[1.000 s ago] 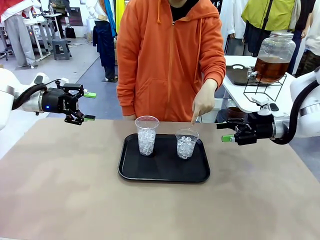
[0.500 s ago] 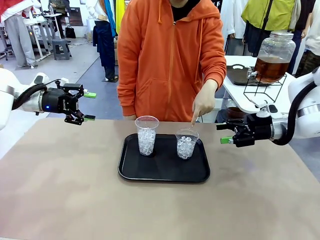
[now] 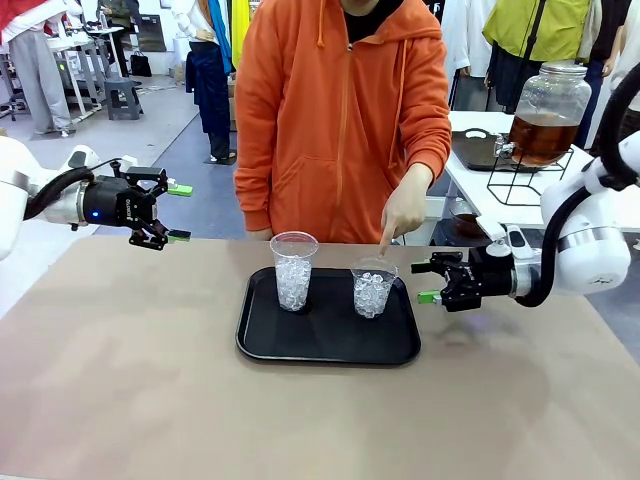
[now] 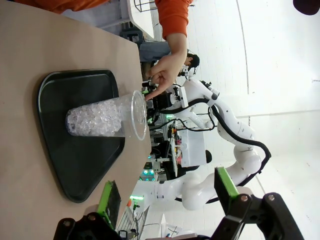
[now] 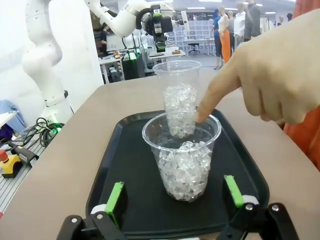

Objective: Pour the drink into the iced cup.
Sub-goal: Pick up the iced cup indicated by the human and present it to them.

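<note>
Two clear cups of ice stand on a black tray [image 3: 330,345]: a taller cup [image 3: 293,270] on the left and a shorter cup [image 3: 373,287] on the right. The person's hand [image 3: 405,208] points a finger down at the shorter cup's rim [image 5: 184,160]. My right gripper [image 3: 425,281] is open just right of that cup, and the cup sits beyond its green pads [image 5: 175,195]. Off the table's left edge, my left gripper [image 3: 180,212] is open and empty, facing the taller cup [image 4: 107,117]. The amber drink fills a glass dispenser jar [image 3: 545,125] on a side table, back right.
The jar sits on a black wire stand [image 3: 525,178] on the white side table, next to a dark tray [image 3: 473,150]. The person in an orange hoodie [image 3: 340,110] stands at the far edge. Bare brown tabletop [image 3: 150,400] surrounds the tray.
My right gripper has moved left, from off the tray's right side to close beside the shorter cup. The left gripper, both cups and the pointing hand have stayed put.
</note>
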Controlling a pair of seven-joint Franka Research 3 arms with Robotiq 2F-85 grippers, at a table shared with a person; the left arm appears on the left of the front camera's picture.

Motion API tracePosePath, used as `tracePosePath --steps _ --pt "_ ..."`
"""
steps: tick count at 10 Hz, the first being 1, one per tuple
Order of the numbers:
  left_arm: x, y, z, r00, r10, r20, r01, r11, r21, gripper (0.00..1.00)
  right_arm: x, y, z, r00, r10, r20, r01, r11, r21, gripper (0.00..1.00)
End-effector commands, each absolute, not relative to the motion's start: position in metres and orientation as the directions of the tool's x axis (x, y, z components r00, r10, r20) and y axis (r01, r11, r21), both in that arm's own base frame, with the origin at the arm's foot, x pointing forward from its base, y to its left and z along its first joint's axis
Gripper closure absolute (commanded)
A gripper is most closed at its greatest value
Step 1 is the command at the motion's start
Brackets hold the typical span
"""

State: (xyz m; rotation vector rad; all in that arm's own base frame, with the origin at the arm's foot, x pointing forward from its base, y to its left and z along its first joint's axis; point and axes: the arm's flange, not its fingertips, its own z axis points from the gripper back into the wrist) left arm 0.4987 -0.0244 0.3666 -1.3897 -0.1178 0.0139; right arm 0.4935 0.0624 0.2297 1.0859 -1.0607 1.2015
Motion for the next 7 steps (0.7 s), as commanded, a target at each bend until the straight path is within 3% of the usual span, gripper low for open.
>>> tracePosePath --steps 1,7 --pt "0.498 -0.024 0.368 0.995 0.079 0.068 0.052 0.187 -0.981 0.00 0.503 0.072 0.222 0.056 0.109 0.993 -0.998 0.048 0.051 0.00" --pt "0.498 -0.024 0.368 0.995 0.079 0.068 0.052 0.187 -0.981 0.00 0.505 0.099 0.210 0.073 0.089 0.993 -0.997 0.001 0.073 0.00"
